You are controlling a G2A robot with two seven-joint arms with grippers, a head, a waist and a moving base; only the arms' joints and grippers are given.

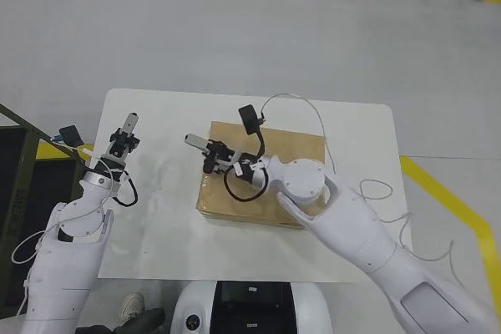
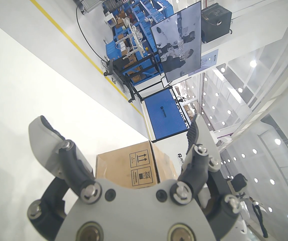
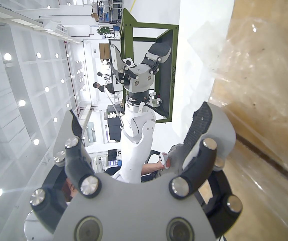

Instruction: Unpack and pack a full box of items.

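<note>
A white rectangular table (image 1: pixel 159 225) with rounded corners stands on a pale grey floor (image 1: pixel 234 42). One brown cardboard box (image 1: pixel 288 142) (flaps shut, top glossy with clear film) sits directly on it, right of centre.

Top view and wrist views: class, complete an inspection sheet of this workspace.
Surface: white table, holding one box.
Job's things: cardboard box, closed, clear tape on top.
Clutter: nothing seen.
Grippers: left gripper open, over the table, apart from the box; right gripper open, at the box's edge.
Cables: white cable arcs over the box; black cable loops at the left wrist.
Surroundings: green-framed cart beside the table; yellow floor line.
</note>
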